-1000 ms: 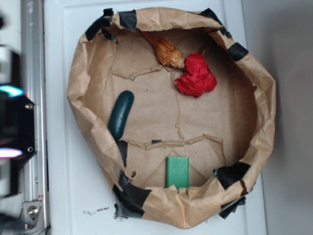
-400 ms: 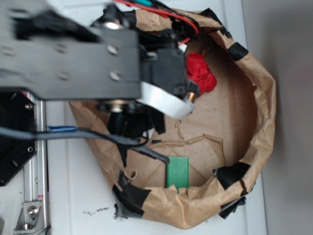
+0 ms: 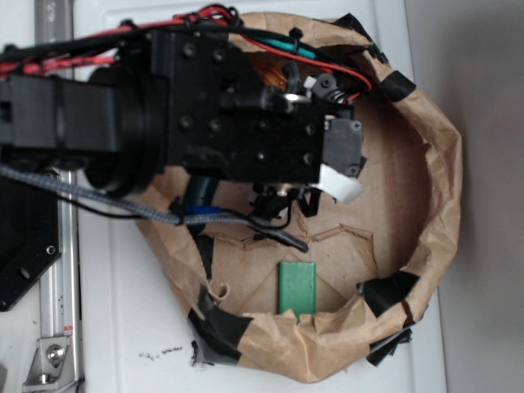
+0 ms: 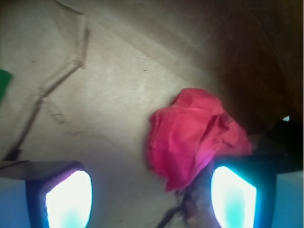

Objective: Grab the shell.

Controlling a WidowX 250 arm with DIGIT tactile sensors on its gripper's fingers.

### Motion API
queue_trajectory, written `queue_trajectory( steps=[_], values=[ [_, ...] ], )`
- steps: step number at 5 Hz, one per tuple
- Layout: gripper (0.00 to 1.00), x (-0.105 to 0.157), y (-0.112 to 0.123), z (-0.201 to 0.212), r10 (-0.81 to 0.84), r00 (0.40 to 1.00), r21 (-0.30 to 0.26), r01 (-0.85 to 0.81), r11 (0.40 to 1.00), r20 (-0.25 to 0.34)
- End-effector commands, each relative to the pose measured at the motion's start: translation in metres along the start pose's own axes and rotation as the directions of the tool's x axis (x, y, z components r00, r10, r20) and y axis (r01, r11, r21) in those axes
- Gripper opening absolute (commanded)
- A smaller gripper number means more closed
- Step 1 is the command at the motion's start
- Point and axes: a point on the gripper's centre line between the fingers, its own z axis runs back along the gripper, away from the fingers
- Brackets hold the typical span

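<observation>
The orange-brown shell [image 3: 270, 74] shows only as a sliver between cables at the back of the paper bowl, with the arm covering the rest. In the wrist view my gripper [image 4: 151, 202] is open and empty, its lit fingers [image 4: 69, 199] spread wide above the paper floor. The bright red wad [image 4: 190, 137] lies just ahead of the right finger. A blurred brownish shape [image 4: 198, 206] lies against the inner side of that finger, just below the wad; I cannot tell if it is the shell. The gripper itself is hidden under the arm in the exterior view.
The crumpled brown paper bowl [image 3: 442, 164] with black tape walls in everything. A dark green oval piece [image 3: 199, 192] peeks out under the arm at the left. A green block [image 3: 296, 286] lies near the front wall and shows at the wrist view's left edge [image 4: 4, 83].
The arm has swung in over the bowl from the left and moved further right, so it covers the red wad and nearly all of the shell in the exterior view.
</observation>
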Motion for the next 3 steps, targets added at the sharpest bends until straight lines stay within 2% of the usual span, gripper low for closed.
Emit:
queue_trajectory(
  steps=[1, 2, 3],
  values=[
    [1.0, -0.034, 0.035, 0.012, 0.059, 0.998, 0.049, -0.059, 0.997, -0.001],
    [1.0, -0.065, 0.042, 0.02, 0.108, 0.994, 0.086, -0.105, 0.991, -0.031],
    [1.0, -0.077, 0.039, 0.029, 0.095, 0.995, 0.089, -0.093, 0.992, -0.024]
  ],
)
